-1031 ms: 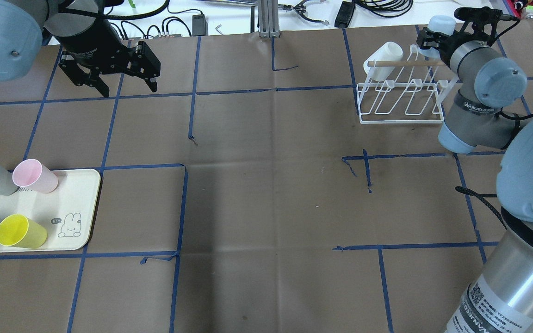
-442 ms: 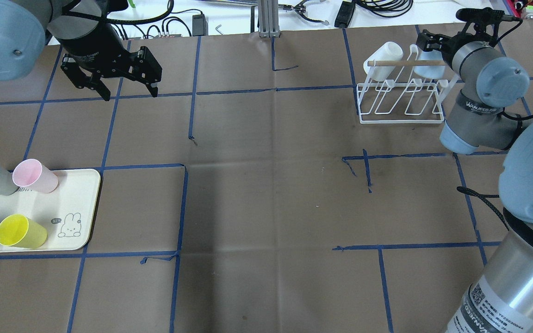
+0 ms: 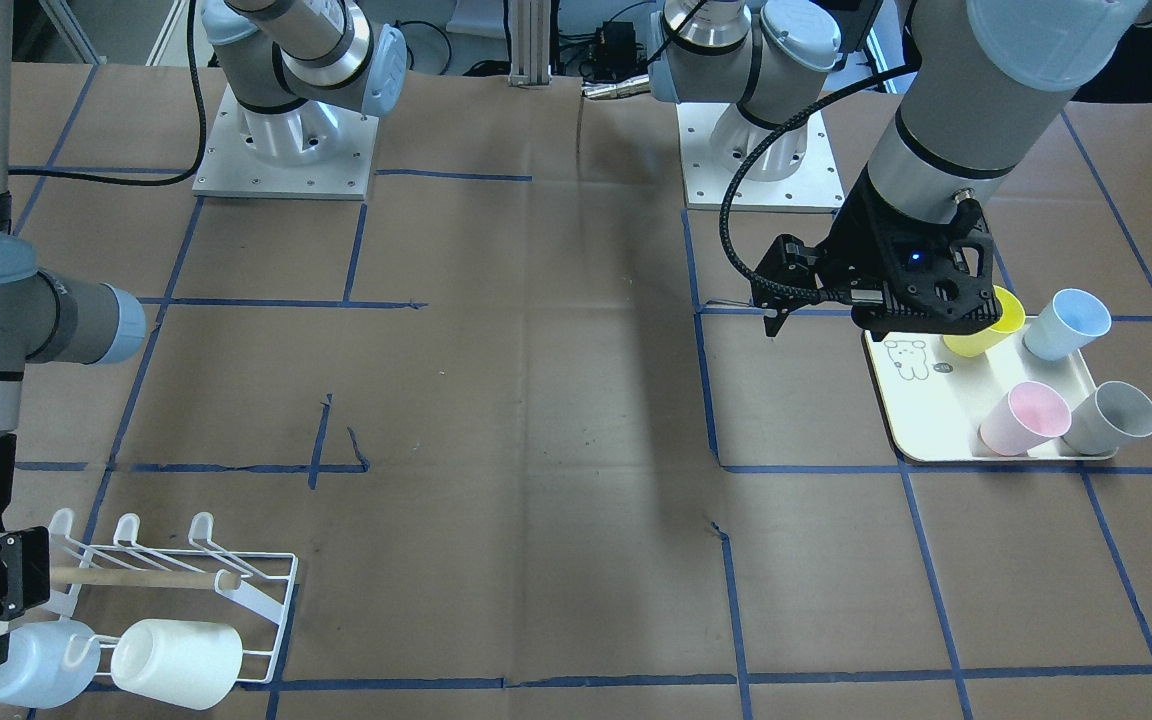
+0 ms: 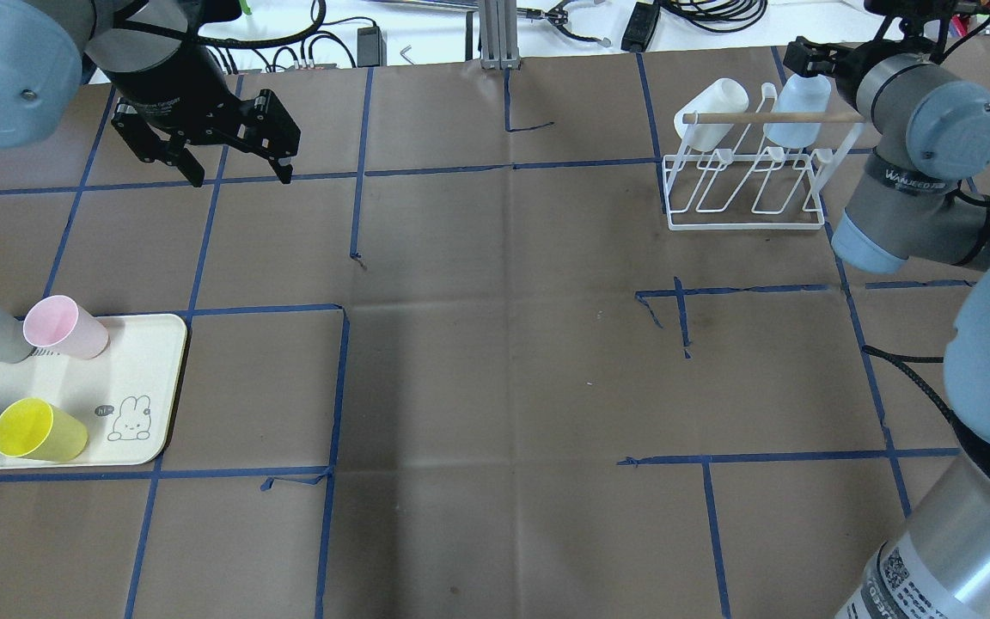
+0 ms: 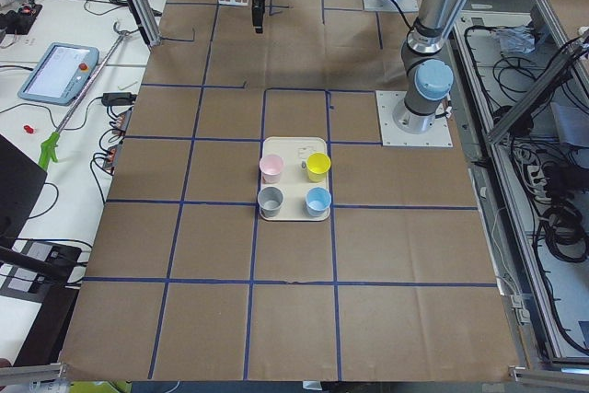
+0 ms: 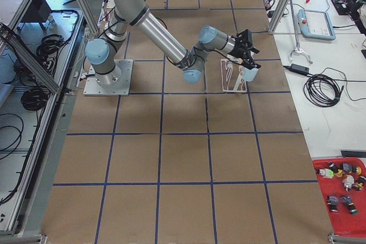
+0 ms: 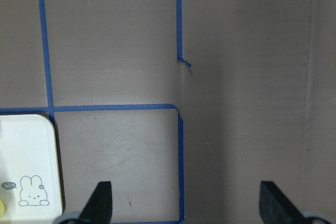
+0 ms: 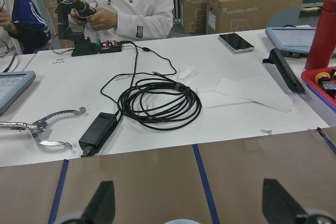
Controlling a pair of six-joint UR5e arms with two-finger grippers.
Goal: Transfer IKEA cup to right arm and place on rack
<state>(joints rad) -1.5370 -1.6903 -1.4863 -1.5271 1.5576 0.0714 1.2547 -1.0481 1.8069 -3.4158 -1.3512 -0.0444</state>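
Finding: the pale blue IKEA cup (image 4: 791,116) sits on the rack (image 4: 744,228), hung over a far-row prong beside the white cup (image 4: 712,105), mouth down under the wooden dowel (image 4: 753,117).

Axis: in the overhead view the cup runs from its base at 1 o'clock to its mouth at 7 o'clock. The right claw (image 8: 190,203) lies off the base end, at the cup's 1 o'clock.

Right claw: spread wide and gripping nothing. In its wrist view the cup's base only just shows between the fingers. In the front-facing view one finger is close against the cup wall, and contact cannot be confirmed.

Left claw (image 7: 186,203): spread wide, empty, above the counter at 1 o'clock of the cream tray (image 4: 160,344) and nearer to it than the right claw.

Assessment: placement appears complete. Withdrawal should follow the cup's axis toward 1 o'clock, or a finger may drag the cup off its prong.
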